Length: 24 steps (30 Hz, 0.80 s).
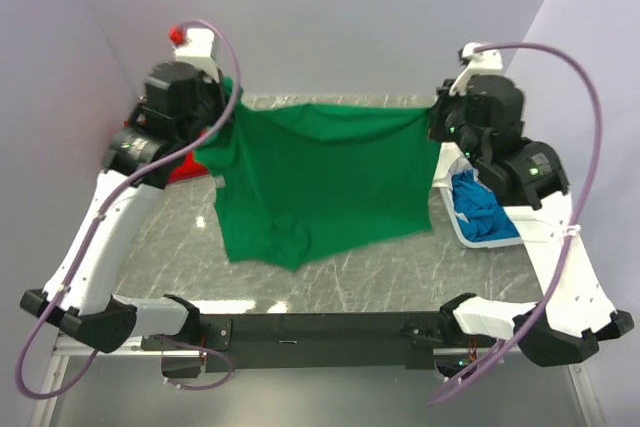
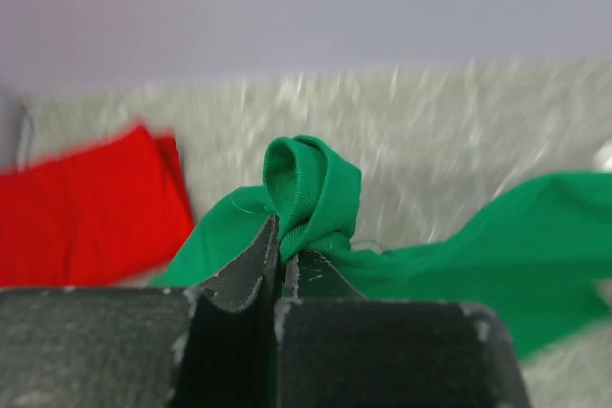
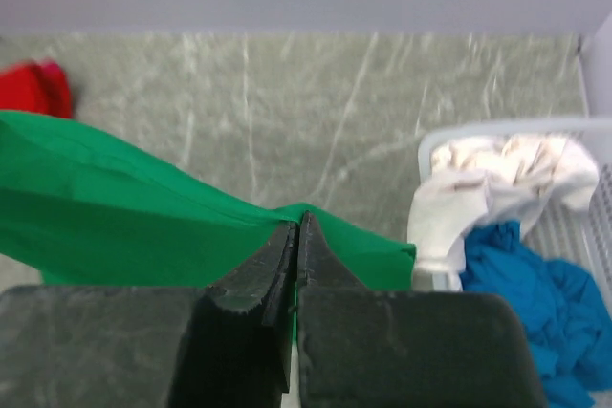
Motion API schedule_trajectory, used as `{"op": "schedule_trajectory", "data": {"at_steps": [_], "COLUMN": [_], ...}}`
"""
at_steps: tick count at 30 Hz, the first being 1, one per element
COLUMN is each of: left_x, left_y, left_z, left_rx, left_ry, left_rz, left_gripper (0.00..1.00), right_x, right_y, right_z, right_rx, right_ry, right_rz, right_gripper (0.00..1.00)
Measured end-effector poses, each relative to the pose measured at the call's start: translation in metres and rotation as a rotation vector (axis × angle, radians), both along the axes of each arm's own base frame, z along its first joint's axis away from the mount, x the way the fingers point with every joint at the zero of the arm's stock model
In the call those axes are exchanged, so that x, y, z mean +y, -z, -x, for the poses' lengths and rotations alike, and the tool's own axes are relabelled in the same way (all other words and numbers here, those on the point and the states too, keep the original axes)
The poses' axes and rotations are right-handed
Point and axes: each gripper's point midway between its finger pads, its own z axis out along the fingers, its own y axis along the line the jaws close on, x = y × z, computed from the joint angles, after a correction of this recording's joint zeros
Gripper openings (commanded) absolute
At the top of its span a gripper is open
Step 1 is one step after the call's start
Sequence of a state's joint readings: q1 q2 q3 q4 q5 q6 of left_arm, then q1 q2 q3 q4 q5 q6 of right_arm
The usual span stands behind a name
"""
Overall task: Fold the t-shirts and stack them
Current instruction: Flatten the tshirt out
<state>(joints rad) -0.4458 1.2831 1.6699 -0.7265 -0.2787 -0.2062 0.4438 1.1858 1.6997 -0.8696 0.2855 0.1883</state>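
Left pincer (image 2: 280, 250) and right pincer (image 3: 297, 236) both clenched on the green t-shirt (image 1: 320, 177), which I hold stretched above the table (image 1: 400, 267), lower edge hanging free. Soft, light, floppy (will sag unsupported); I judge bunched top corners the surest hold.

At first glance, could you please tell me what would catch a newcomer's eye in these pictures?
A bright green cloth t-shirt is stretched over the grey marbled table between the left gripper and right gripper, both shut on its edge. A red cloth t-shirt lies far left; a white plastic lattice basket on the right holds a crumpled blue shirt and a white shirt.
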Motion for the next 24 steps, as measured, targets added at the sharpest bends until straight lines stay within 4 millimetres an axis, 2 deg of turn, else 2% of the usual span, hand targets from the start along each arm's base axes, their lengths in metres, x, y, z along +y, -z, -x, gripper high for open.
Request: {"op": "schedule_trajectory", "data": {"at_steps": [3, 5, 7, 13, 16, 21, 24], "left_x": [0.004, 0.009, 0.014, 0.020, 0.025, 0.042, 0.053], "left_y": [-0.058, -0.083, -0.094, -0.097, -0.116, -0.190, -0.218], "left_z": [0.005, 0.014, 0.024, 0.069, 0.104, 0.176, 0.222], "left_rx": [-0.141, -0.203, -0.227, -0.213, -0.243, -0.454, -0.573], "left_ry": [0.005, 0.008, 0.015, 0.099, 0.157, 0.240, 0.299], "left_rz": [0.036, 0.045, 0.042, 0.045, 0.071, 0.168, 0.213], "left_gripper": [0.01, 0.01, 0.00, 0.01, 0.01, 0.01, 0.00], "right_x": [-0.003, -0.005, -0.007, -0.009, -0.016, -0.031, -0.041], "right_y": [-0.037, -0.055, -0.064, -0.077, -0.096, -0.152, -0.174], "right_z": [0.003, 0.008, 0.016, 0.057, 0.087, 0.140, 0.174], "right_rx": [-0.090, -0.134, -0.161, -0.199, -0.244, -0.403, -0.489], "right_ry": [-0.001, -0.004, -0.017, -0.101, -0.136, -0.188, -0.218], "right_rz": [-0.031, -0.047, -0.061, -0.105, -0.135, -0.214, -0.255], "right_gripper": [0.00, 0.00, 0.00, 0.00, 0.00, 0.00, 0.00]}}
